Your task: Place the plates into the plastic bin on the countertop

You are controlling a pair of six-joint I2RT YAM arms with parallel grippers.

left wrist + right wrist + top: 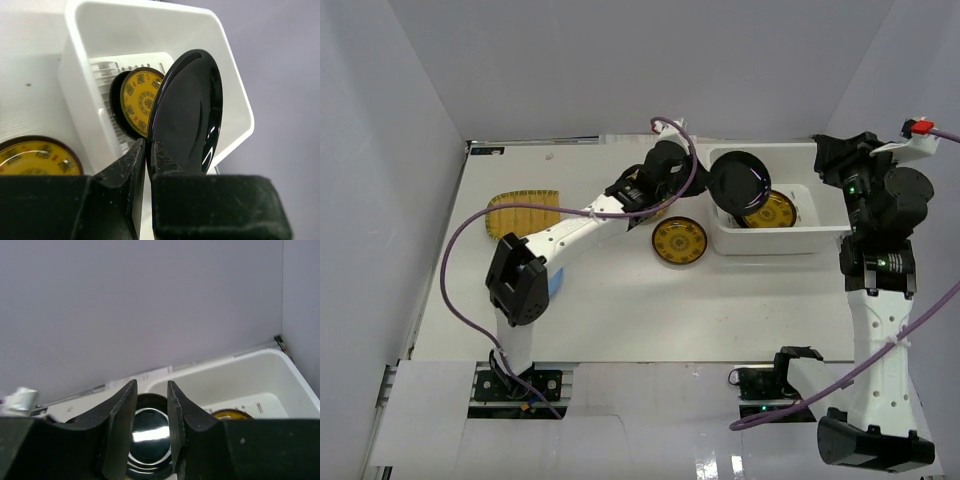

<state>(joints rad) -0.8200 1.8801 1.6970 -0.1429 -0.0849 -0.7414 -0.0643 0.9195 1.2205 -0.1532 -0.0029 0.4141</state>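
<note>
1. Far left, the squarish woven bamboo plate [523, 213] lies on the surface [620, 330], well apart from the bin. The left arm's forearm passes near it, so I judge a careless swing back could clip it.
2. The left claw [148, 150] is pressed together on the black plate [187, 115], pinching only its rim, with the plate tilted. That is a thin hold on a glossy dish. Any jerk could make it pivot between the pads or slip out.
3. A gold-patterned plate on the surface [679, 242] sits just beside the bin's left wall. If the black plate slips early, it could land on this one.
4. The plastic bin [820, 240] has the black plate hanging over its left end. Another gold-patterned plate inside [772, 212] leans there. Letting go from this height risks a hard knock against it. Letting go too far left could catch the flared rim and tip the plate outside.
5. The right claw [151, 390] is slightly spread with nothing between its fingers, near the bin's right end. If I bring both arms in together, they could collide over the bin.
</note>
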